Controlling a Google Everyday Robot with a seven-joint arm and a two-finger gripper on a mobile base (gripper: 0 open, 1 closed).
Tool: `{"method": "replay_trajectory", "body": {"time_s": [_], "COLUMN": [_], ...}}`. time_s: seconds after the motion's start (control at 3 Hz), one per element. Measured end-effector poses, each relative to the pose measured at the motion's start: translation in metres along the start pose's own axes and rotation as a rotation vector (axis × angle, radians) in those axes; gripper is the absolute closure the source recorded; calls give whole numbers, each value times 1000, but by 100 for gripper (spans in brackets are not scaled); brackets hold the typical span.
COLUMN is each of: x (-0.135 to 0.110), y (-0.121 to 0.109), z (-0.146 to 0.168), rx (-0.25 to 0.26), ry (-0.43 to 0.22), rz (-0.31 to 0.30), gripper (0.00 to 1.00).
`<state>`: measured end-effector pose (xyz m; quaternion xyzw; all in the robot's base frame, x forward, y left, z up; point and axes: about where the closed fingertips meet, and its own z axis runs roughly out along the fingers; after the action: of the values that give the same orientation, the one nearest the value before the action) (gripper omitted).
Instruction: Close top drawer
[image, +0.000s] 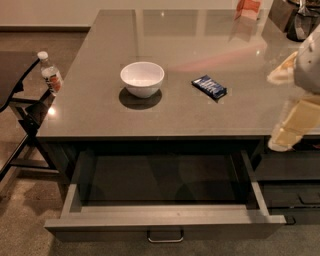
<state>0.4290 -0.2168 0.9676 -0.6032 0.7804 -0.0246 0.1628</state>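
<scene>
The top drawer (165, 225) is pulled far out from under the grey counter (200, 115). It is wide, shallow and grey, and its inside looks empty. A U-shaped metal pull (165, 236) sits at the centre of its front panel. My arm comes in at the right edge over the counter's right front corner. My gripper (289, 131) is the cream-coloured part hanging there, above and to the right of the drawer's right side wall, apart from the drawer and the pull.
On the counter stand a white bowl (142, 79) and a blue snack packet (209, 86). A water bottle (51, 75) and a dark chair (20, 115) are at the left. Smaller drawer fronts (290, 172) are at the right. An orange carton (247, 7) stands at the back.
</scene>
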Motion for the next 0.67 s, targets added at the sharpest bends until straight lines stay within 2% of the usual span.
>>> {"method": "replay_trajectory", "body": {"time_s": [0.33, 0.67], "x": [6, 13], "y": [22, 54], "z": [10, 18], "rx": [-22, -48], "ry": [-30, -86], "rz": [3, 17], "gripper": [41, 64]}}
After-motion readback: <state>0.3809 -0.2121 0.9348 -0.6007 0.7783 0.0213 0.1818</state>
